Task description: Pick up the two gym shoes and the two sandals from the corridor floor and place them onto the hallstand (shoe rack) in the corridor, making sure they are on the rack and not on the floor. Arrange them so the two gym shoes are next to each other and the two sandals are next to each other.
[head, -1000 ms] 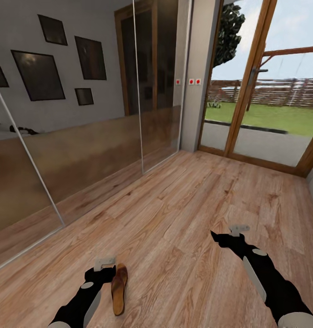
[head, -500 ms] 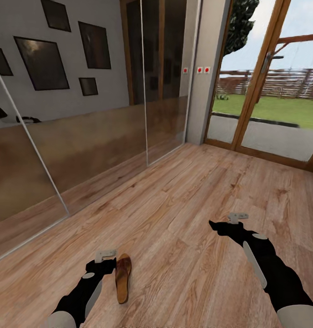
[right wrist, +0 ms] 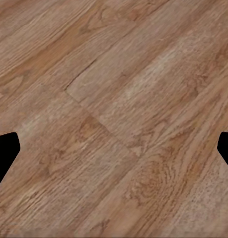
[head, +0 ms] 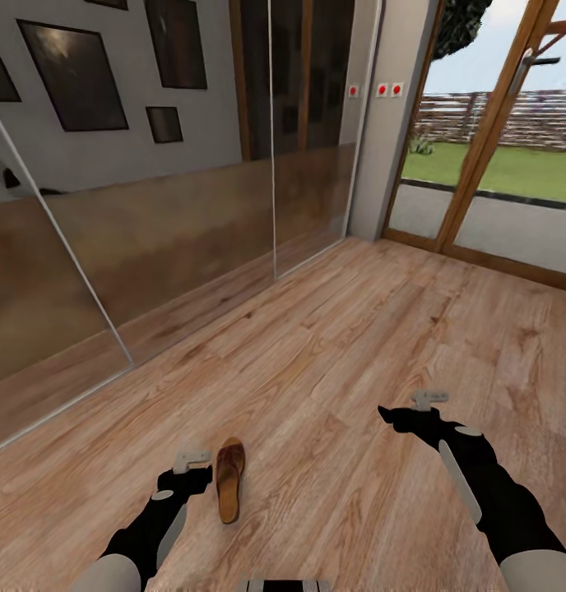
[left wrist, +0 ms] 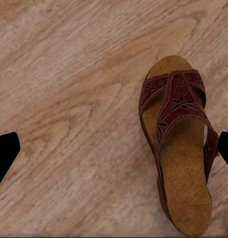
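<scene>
One brown leather sandal (head: 229, 489) lies on the wood-plank corridor floor (head: 332, 345), toe pointing away from me. My left gripper (head: 202, 478) hangs just beside it, on its left. In the left wrist view the sandal (left wrist: 181, 153), with a cut-out strap and a tan insole, lies between the spread black fingertips (left wrist: 4, 153), close to one of them. That left gripper (left wrist: 114, 148) is open and holds nothing. My right gripper (head: 387, 413) hovers over bare planks to the right, and in its wrist view it (right wrist: 114, 148) is open and empty. The gym shoes and the hallstand are out of view.
Mirrored sliding doors (head: 151, 247) run along the left side and reflect dark picture frames. A grey pillar (head: 390, 148) and a wood-framed glass door (head: 497, 189) to a garden close off the far end. Open floor stretches between them and me.
The whole head view has shifted, so the camera moved. The sandal now lies a little further up the picture, still right beside my left gripper. Both arms keep their pose.
</scene>
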### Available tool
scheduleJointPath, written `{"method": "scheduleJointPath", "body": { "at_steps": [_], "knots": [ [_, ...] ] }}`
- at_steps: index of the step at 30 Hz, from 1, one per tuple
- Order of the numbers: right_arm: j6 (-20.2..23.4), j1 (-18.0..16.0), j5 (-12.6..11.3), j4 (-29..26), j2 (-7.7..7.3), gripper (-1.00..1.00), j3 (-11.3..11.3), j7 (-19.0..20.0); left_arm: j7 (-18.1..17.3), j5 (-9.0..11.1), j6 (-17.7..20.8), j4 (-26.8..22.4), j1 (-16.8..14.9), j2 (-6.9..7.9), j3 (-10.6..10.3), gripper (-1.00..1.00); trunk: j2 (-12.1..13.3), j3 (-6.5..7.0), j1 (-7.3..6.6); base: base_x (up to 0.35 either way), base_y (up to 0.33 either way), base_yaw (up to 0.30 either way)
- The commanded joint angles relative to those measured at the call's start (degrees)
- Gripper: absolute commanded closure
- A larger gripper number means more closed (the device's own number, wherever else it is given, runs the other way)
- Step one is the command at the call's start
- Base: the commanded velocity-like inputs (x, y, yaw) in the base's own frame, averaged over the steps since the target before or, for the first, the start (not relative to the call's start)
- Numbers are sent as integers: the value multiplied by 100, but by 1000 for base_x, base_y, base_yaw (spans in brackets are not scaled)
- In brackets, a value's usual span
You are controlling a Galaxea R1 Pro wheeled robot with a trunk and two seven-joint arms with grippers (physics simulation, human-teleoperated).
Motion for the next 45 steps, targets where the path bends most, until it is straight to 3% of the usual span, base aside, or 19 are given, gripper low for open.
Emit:
{"method": "scheduleJointPath", "body": {
  "at_steps": [1,13,45],
  "knots": [
    [18,0,-42,-5,-3,-100,-2,2,1,-32,22,10,-3,-8,26,-100,-4,-36,1,0,0,96],
    [-289,7,-40,12,-25,-100,-1,3,-1,-38,-4,111,-10,-19,41,-100,-20,-405,32,0,0,-26],
    [-313,7,-32,111,-24,-100,-1,-6,0,-21,-46,95,-1,-31,34,-100,-20,-442,32,38,-24,-28]
  ]
}}
